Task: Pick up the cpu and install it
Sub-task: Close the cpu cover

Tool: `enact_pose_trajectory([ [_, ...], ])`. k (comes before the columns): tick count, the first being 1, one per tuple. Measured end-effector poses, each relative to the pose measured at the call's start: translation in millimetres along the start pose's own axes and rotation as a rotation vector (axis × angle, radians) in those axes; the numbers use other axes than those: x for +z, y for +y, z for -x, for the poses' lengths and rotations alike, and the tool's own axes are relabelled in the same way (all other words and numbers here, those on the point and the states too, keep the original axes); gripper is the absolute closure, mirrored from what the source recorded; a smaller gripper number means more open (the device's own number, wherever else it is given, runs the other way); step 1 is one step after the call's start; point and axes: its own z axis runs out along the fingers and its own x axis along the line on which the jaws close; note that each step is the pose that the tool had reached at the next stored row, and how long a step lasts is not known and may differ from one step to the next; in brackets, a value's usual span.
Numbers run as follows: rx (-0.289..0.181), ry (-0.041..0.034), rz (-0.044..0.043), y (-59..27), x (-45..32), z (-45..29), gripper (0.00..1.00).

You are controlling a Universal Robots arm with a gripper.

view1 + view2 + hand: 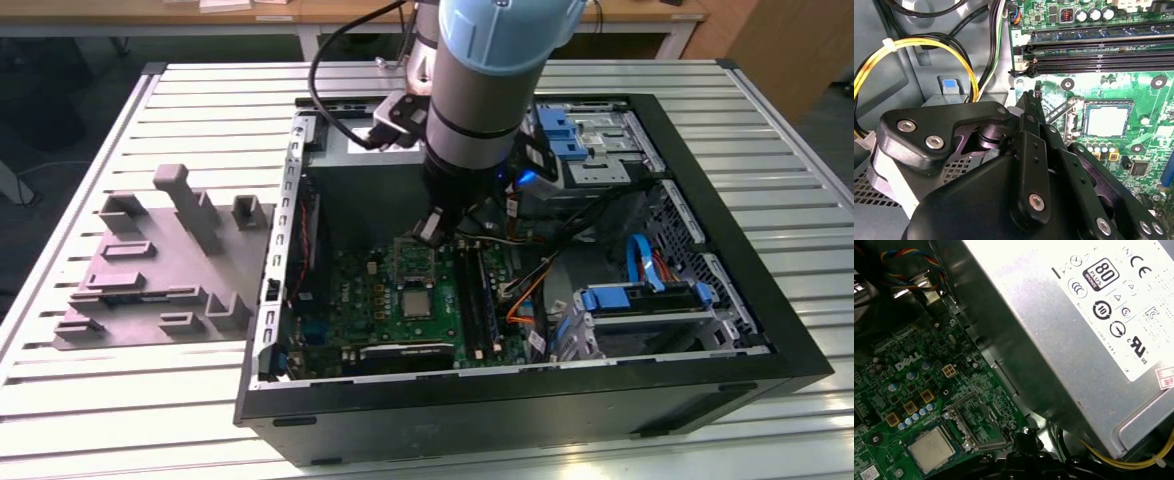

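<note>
- One arm point(481, 90) reaches down into the open computer case point(694, 380) in the exterior view, and we see its gripper point(430, 232) low over the green motherboard point(387, 310). The cpu point(418, 303) sits on that board, just below the gripper in the picture. A grey tray point(147, 280) lies on the slatted desk point(134, 410) at the exterior view's left.
- In the second wrist view we see the cpu point(1107, 121) lying flat in its socket, the metal frame point(1066, 115) raised beside it. The fingers point(1029, 107) look closed together, holding nothing.
- In the first wrist view we see the cpu point(931, 450) seated, the open frame point(976, 422) adjacent, and the power supply point(1079, 325) above.
</note>
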Motion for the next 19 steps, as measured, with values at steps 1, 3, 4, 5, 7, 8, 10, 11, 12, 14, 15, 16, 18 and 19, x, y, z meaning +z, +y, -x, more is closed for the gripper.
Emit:
enact_pose_trajectory([
  [1,0.000,0.0013,-0.0009,0.2,-0.7,0.0,0.89],
  [3,0.000,0.0044,-0.0032,0.7,-2.2,-0.1,0.89],
  [4,0.000,0.0068,-0.0049,1.3,-2.6,-0.4,0.89],
  [5,0.001,0.0103,-0.0074,1.8,-3.0,-0.7,0.89],
  [7,0.000,0.0170,-0.0121,3.0,-3.5,-1.5,0.89],
  [8,0.000,0.0197,-0.0139,3.5,-4.0,-1.8,0.89],
  [10,0.000,0.0216,-0.0149,4.1,-5.8,-1.9,0.89],
  [11,0.000,0.0213,-0.0149,4.4,-7.1,-1.7,0.89],
  [12,0.000,0.0214,-0.0150,4.6,-8.7,-1.5,0.89],
  [14,0.000,0.0213,-0.0150,4.9,-10.6,-1.4,0.89],
  [15,0.000,0.0213,-0.0150,5.0,-11.0,-1.3,0.89],
  [16,-0.001,0.0211,-0.0148,5.0,-11.0,-1.2,0.89],
  [18,-0.008,0.0226,-0.0144,5.1,-11.6,-1.2,0.89],
  [19,-0.010,0.0233,-0.0143,5.2,-12.3,-1.2,0.89],
])
